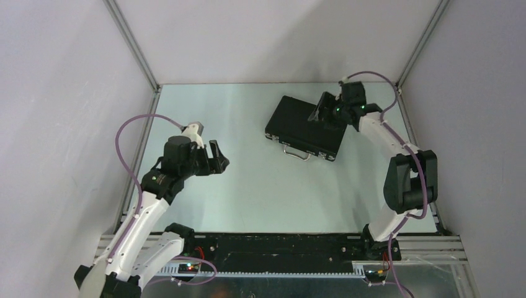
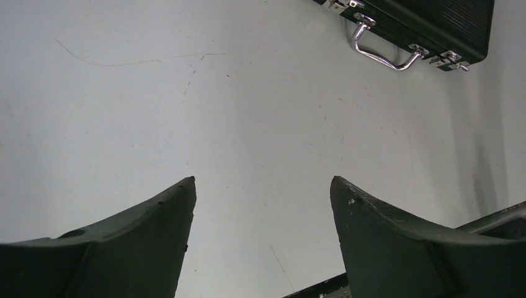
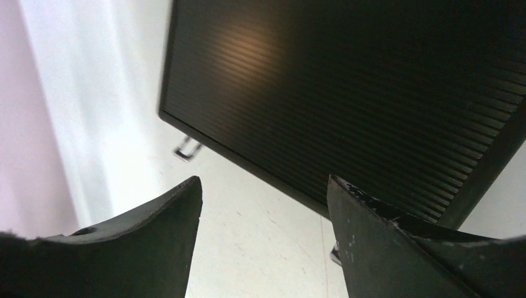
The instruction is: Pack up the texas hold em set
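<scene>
The texas hold em set shows as a closed black ribbed briefcase (image 1: 298, 123) lying flat at the back right of the table, its silver handle (image 1: 296, 153) facing the near side. My right gripper (image 1: 320, 112) hovers open over the case's far right corner; in the right wrist view the ribbed lid (image 3: 347, 93) fills the top, and only bare table lies between the fingers (image 3: 263, 181). My left gripper (image 1: 220, 156) is open at the left middle, well away from the case. Its wrist view shows the case (image 2: 434, 18) and handle (image 2: 381, 53) far off, above the open left gripper (image 2: 263, 181).
White enclosure walls with metal corner posts (image 1: 133, 46) ring the pale table (image 1: 248, 186). The black base rail (image 1: 279, 245) holding both arms runs along the near edge. The right arm's elbow (image 1: 409, 180) stands near the right wall.
</scene>
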`<action>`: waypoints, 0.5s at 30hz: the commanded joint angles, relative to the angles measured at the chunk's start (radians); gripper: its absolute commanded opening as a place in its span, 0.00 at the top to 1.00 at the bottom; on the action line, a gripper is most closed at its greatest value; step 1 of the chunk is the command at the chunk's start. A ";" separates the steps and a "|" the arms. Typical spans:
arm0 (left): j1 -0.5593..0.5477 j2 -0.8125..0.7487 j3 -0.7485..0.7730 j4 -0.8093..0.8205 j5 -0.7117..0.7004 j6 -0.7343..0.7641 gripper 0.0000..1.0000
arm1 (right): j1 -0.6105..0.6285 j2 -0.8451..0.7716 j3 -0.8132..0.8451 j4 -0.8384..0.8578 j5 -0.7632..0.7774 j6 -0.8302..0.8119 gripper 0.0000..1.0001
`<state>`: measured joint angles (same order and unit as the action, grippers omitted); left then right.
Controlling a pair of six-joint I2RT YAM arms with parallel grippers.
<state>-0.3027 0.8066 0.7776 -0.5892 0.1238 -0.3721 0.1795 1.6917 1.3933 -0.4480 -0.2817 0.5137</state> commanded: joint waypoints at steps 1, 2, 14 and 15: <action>-0.056 0.028 0.032 0.028 -0.080 -0.081 0.16 | 0.031 -0.072 -0.101 0.056 0.162 -0.026 0.26; -0.073 0.035 0.045 0.042 -0.096 -0.101 0.16 | 0.030 -0.087 -0.135 0.077 0.174 -0.020 0.27; -0.212 0.374 0.135 0.396 -0.185 -0.231 0.17 | 0.056 -0.057 -0.192 0.118 0.239 -0.032 0.57; -0.213 0.391 0.154 0.432 -0.187 -0.228 0.17 | 0.053 -0.045 -0.191 0.149 0.228 -0.029 0.61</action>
<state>-0.5064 1.1355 0.8509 -0.3473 -0.0212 -0.5686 0.2283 1.6390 1.1969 -0.3820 -0.0914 0.4927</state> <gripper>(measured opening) 0.831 0.449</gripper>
